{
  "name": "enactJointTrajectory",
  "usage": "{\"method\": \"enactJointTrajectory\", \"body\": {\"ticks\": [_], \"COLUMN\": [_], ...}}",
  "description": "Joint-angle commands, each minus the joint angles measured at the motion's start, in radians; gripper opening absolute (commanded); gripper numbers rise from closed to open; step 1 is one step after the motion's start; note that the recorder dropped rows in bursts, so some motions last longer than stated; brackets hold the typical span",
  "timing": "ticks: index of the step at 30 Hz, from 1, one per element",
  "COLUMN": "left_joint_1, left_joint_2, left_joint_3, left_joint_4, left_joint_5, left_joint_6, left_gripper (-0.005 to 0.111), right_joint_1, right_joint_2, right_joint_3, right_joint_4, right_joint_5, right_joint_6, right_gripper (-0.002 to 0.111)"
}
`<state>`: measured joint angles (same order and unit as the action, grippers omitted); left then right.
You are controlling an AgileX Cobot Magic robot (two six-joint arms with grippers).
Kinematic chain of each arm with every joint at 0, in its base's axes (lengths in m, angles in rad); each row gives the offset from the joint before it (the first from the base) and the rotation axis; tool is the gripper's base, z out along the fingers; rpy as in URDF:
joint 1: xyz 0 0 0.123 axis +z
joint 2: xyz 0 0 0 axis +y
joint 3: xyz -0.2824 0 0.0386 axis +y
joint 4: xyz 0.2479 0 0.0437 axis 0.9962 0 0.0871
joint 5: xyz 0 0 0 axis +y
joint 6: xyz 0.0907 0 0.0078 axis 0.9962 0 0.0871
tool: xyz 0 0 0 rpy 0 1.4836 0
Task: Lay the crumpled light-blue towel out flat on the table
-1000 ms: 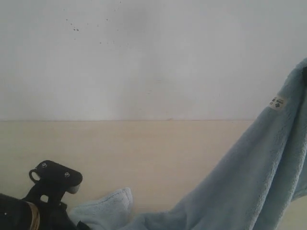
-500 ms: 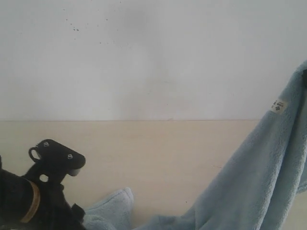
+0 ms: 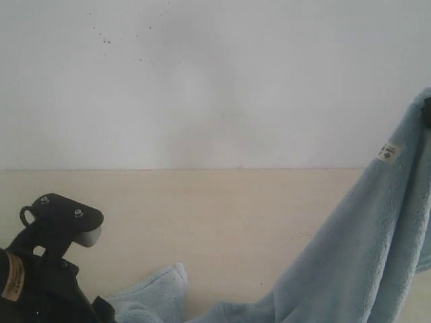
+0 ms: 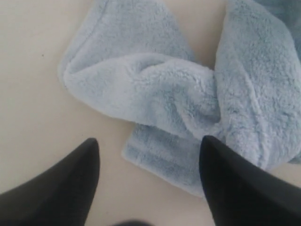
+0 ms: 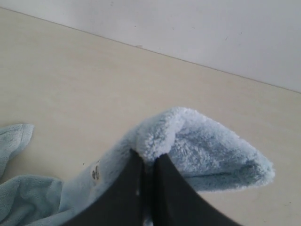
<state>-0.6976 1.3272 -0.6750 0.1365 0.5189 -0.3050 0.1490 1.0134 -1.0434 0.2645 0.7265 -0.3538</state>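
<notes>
Jaws on your left gripper (image 4: 149, 141) stand apart above the bunched end of the towel (image 3: 363, 249) lying on the table (image 3: 222, 215), likely lined up to take that loose corner. Further right, your right gripper (image 5: 149, 162) is pinched tight on a fold near the tag (image 3: 387, 152), holding that side up so the cloth hangs ready to stretch out.

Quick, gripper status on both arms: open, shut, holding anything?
Left gripper: open, holding nothing, over the towel end lying on the table.
Right gripper: shut on a raised fold of the towel.
</notes>
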Motion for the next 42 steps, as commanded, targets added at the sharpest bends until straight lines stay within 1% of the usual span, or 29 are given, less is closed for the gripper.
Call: {"method": "enactJointTrajectory", "body": {"ticks": [1, 6, 11, 16, 22, 26, 30, 38, 40, 41, 42], "left_joint_1": [-0.002, -0.002, 0.0, 0.0, 0.0, 0.004, 0.029, 0.029, 0.029, 0.029, 0.029], "left_joint_2": [0.055, 0.076, 0.078, 0.112, 0.191, 0.251, 0.305, 0.381, 0.403, 0.409, 0.42], "left_joint_3": [0.031, 0.095, 0.144, 0.146, 0.146, 0.146, 0.145, 0.145, 0.145, 0.145, 0.145], "left_joint_4": [-0.026, -0.026, -0.026, -0.026, -0.026, -0.024, -0.02, -0.02, -0.025, -0.025, -0.038], "left_joint_5": [0.013, -0.049, -0.159, -0.205, -0.26, -0.322, -0.336, -0.398, -0.409, -0.411, -0.413], "left_joint_6": [0.022, 0.022, 0.02, 0.012, 0.012, 0.008, 0.008, 0.008, 0.008, 0.008, 0.008], "left_gripper": [0.059, 0.059, 0.059, 0.059, 0.059, 0.059, 0.059, 0.059, 0.054, 0.049, 0.035], "right_joint_1": [0.001, 0.001, 0.001, 0.001, 0.001, 0.001, 0.001, 0.001, 0.001, 0.001, 0.001], "right_joint_2": [-0.004, -0.004, -0.004, -0.004, -0.004, -0.004, -0.004, -0.004, -0.004, -0.004, -0.004], "right_joint_3": [-0.003, -0.003, -0.003, -0.003, -0.003, -0.003, -0.003, -0.003, -0.003, -0.003, -0.003], "right_joint_4": [0.014, 0.019, 0.028, 0.033, 0.044, 0.046, 0.051, 0.07, 0.07, 0.07, 0.07], "right_joint_5": [0.004, 0.004, 0.004, 0.004, 0.004, 0.004, 0.004, 0.004, 0.004, 0.004, 0.004], "right_joint_6": [0.001, 0.001, -0.003, -0.003, -0.02, -0.022, -0.022, -0.041, -0.041, -0.041, -0.041], "right_gripper": [0.0, 0.0, 0.0, 0.0, 0.0, 0.0, 0.0, 0.0, 0.0, 0.0, 0.0]}}
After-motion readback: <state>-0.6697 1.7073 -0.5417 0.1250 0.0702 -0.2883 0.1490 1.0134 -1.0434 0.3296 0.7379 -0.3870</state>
